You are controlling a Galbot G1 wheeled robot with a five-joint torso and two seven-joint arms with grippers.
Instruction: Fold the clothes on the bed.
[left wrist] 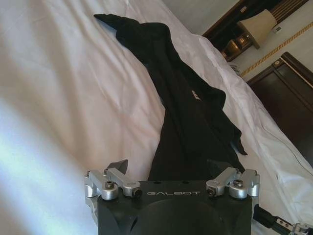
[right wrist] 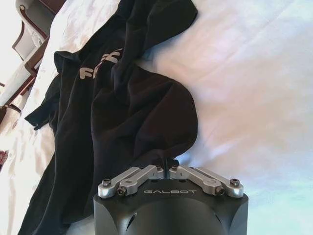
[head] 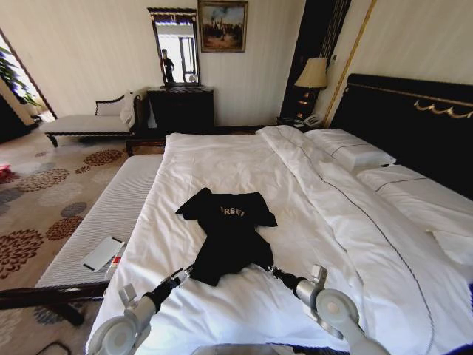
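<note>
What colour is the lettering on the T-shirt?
White on the black T-shirt, clearest in the right wrist view.

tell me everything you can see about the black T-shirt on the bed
The black T-shirt is soft fabric, crumpled and bunched, with white chest lettering partly hidden by folds. It lies on the white bed, sleeves spread toward the far side. The right gripper is shut on its near hem; the left gripper sits open at that hem's other corner.

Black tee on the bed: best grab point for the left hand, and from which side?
Take the T-shirt by its near hem corner on the robot's left, approaching low from the near side of the bed. The left hand is open there; the right hand is shut on the opposite corner.
</note>
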